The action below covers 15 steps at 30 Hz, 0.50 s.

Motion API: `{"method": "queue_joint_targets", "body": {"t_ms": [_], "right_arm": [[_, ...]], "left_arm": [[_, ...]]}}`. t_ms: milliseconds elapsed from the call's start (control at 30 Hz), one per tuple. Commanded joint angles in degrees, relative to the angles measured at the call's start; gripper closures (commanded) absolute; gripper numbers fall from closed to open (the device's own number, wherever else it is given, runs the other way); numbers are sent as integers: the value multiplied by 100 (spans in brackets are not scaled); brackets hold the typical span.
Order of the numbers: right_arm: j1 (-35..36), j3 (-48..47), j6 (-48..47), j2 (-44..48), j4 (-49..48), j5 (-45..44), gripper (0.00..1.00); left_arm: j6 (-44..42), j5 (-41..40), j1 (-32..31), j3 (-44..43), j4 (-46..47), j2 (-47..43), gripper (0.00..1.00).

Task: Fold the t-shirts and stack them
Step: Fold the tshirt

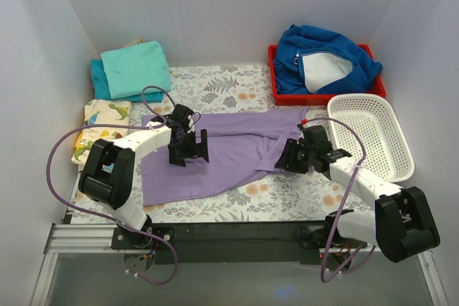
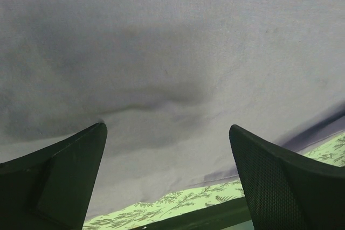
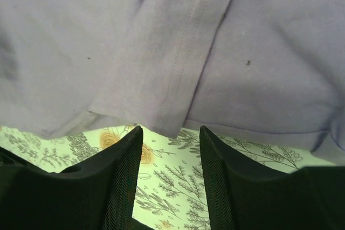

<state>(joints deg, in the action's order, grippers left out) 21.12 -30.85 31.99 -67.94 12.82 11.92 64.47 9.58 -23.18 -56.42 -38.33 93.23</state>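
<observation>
white walls close in a floral-print worktop (image 1: 231, 85), seen from above with both arm bases at its near edge. a lavender t-shirt (image 1: 222, 159) lies spread flat across the middle, its right side folded in over itself and a short sleeve reaching toward the right. the left hand (image 1: 188, 150) sits low over the shirt's left half; in its wrist view its fingers (image 2: 64, 176) stand wide apart with creased purple fabric and a strip of floral print between them, and nothing is clamped. the right hand (image 1: 290, 157) is at the shirt's right edge; its wrist view shows the fingers (image 3: 121, 181) a narrow gap apart, bare floral print visible between them, with the stitched hem of the folded sleeve right at their tips, and whether they touch it cannot be told. in the far left corner a turquoise t-shirt (image 1: 136, 68) is folded to a flat rectangle on top of a darker teal t-shirt (image 1: 98, 81). just nearer along the left edge lies a dinosaur-print cloth (image 1: 100, 121). at the far right a red tray (image 1: 273, 80) holds a bulky blue fleece jacket (image 1: 326, 51) with pale lining, and a white basket (image 1: 404, 155) stands just in front of the tray
</observation>
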Motion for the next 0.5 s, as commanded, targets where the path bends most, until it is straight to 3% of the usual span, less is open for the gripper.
{"method": "queue_joint_targets", "body": {"t_ms": [0,467], "right_arm": [[32,18,246,44,-552,144,47],[85,114,317,-202,-640,56,48]], "left_arm": [[-75,70,-29,0,106,-112,4],[-48,61,-20,149,168,-112,4]]}}
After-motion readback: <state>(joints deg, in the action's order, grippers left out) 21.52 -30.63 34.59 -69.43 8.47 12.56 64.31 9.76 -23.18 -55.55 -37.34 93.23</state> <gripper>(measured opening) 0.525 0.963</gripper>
